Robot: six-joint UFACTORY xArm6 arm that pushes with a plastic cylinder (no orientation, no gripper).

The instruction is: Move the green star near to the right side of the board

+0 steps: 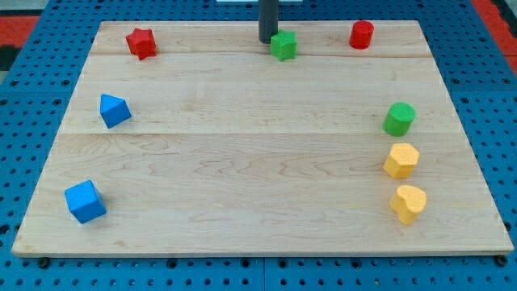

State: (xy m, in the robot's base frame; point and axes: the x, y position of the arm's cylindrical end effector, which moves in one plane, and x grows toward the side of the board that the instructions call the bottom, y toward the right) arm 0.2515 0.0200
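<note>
A big blue board with rows of little holes lies under everything. On top of it sits a wide, pale wooden board.

My dark straight rod comes down from the view's top, near the middle. It has no claws to open or close. It is just a stick. My tip rests on the wood, just beside the green star-shaped block, on the star's left in the view. I cannot tell if they touch. The green star is close to the top edge, about in the middle from side to side, well apart from the board's right side.

A blue cube block sits near the bottom left corner. Above it is a blue block with slanted sides. A red star-shaped block is near the top left. A red round block is near the top right.

On the right side, three blocks stand in a line going down: a green round block, a yellow six-sided block, and a yellow heart-shaped block.
</note>
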